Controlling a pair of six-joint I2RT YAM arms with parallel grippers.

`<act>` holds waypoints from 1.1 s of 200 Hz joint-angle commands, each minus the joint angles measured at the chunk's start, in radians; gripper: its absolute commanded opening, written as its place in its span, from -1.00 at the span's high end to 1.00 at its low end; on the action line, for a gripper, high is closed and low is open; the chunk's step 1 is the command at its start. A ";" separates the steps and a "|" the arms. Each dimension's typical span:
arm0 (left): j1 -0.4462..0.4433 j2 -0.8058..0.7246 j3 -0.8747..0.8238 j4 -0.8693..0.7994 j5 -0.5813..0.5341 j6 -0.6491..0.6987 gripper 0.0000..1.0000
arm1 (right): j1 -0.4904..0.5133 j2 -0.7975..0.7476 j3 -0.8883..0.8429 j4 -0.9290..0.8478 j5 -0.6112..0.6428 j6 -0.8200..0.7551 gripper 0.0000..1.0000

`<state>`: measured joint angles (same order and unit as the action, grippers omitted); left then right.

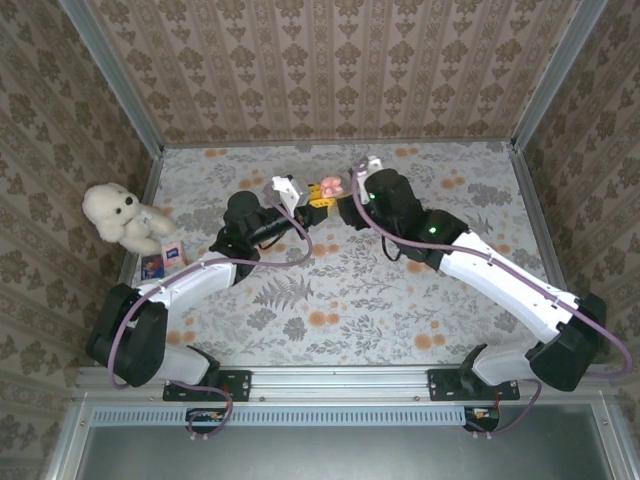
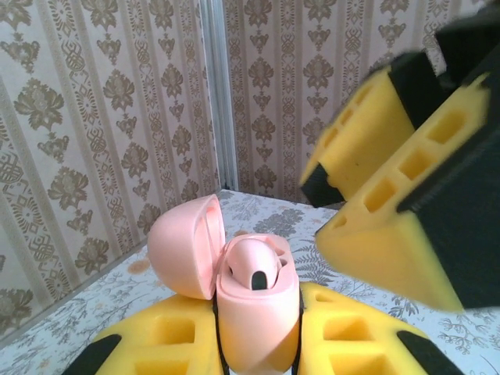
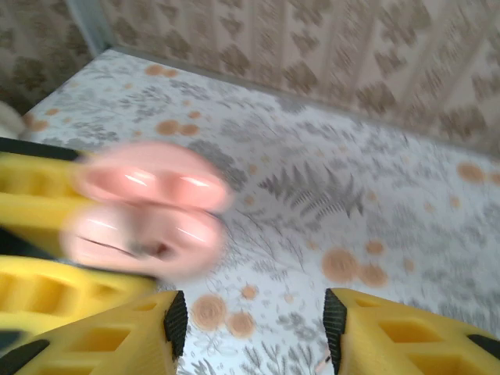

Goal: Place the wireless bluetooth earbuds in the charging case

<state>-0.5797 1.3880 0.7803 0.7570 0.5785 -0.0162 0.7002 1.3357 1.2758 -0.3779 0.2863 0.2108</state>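
The charging case is a pale pink pebble, held upright off the table with its lid swung open to the left. One pink earbud sits in its well. My left gripper is shut on the case's lower body, yellow fingers on both sides. In the top view the case hangs at the table's far middle between the left gripper and the right gripper. My right gripper stands open with nothing between its fingers, just right of the blurred case.
A white teddy bear and a small blue-and-red card lie at the table's left edge. Patterned walls close in the back and sides. The floral tabletop spreads out in front of the arms.
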 commanded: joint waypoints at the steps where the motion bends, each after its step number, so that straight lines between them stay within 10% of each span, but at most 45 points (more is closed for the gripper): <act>1: 0.018 -0.013 -0.014 0.051 -0.023 -0.018 1.00 | -0.099 -0.068 -0.075 0.022 -0.091 0.174 -0.10; 69: 0.050 -0.058 -0.042 0.037 -0.028 -0.025 1.00 | -0.284 0.218 -0.023 -0.246 -0.139 0.534 -0.09; 220: 0.084 -0.091 -0.092 0.126 -0.018 -0.060 1.00 | -0.226 0.768 0.388 -0.583 -0.081 0.779 0.00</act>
<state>-0.5083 1.3258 0.7010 0.8139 0.5526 -0.0460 0.4721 2.0674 1.6295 -0.8646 0.1696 0.9474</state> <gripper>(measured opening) 0.210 0.504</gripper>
